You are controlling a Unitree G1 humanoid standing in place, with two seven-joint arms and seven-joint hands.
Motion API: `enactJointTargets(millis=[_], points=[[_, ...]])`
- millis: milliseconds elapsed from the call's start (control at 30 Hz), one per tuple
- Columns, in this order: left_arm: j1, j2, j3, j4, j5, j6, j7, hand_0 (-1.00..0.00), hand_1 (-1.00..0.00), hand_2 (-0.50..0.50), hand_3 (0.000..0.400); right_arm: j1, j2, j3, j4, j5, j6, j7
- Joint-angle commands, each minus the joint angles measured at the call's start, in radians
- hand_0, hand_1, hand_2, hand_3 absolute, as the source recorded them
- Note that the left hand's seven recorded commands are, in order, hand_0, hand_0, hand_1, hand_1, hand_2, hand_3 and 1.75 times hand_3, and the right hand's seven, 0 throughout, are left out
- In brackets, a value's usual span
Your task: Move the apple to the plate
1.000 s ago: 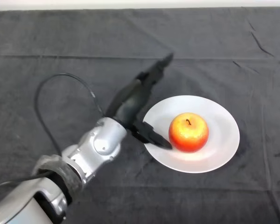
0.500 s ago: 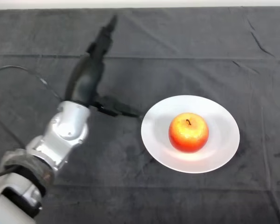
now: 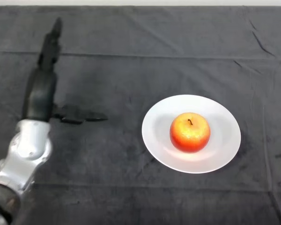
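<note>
Red-orange apple [image 3: 189, 132] rests upright at the centre of the white plate [image 3: 225, 152], so I judge placement complete. I read the left hand [image 3: 40, 93] as empty, fingers straight and thumb splayed, well apart from the plate over the dark cloth [image 3: 140, 47].

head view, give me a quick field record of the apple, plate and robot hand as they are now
apple: red and yellow apple, stem up, resting on the plate
plate: white plate, right of centre on the dark cloth
robot hand: left robot hand at far left, fingers straight, thumb out to the side, holding nothing
contact: robot hand apart from apple and plate
task state: apple already on plate
</note>
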Motion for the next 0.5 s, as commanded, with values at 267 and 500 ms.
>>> enactJointTargets(millis=[267, 500], points=[[0.138, 0.123, 0.139, -0.145, -0.01, -0.014, 0.051, 0.0, 0.0, 0.0, 0.0, 0.011, -0.003, -0.0016, -0.032, 0.0177, 0.0, 0.0005], [0.21, 0.133, 0.238, -0.156, -0.039, -0.041, 0.07, 0.0, 0.0, 0.0, 0.0, 0.012, -0.001, -0.001, -0.035, 0.0174, 0.0, -0.0007]])
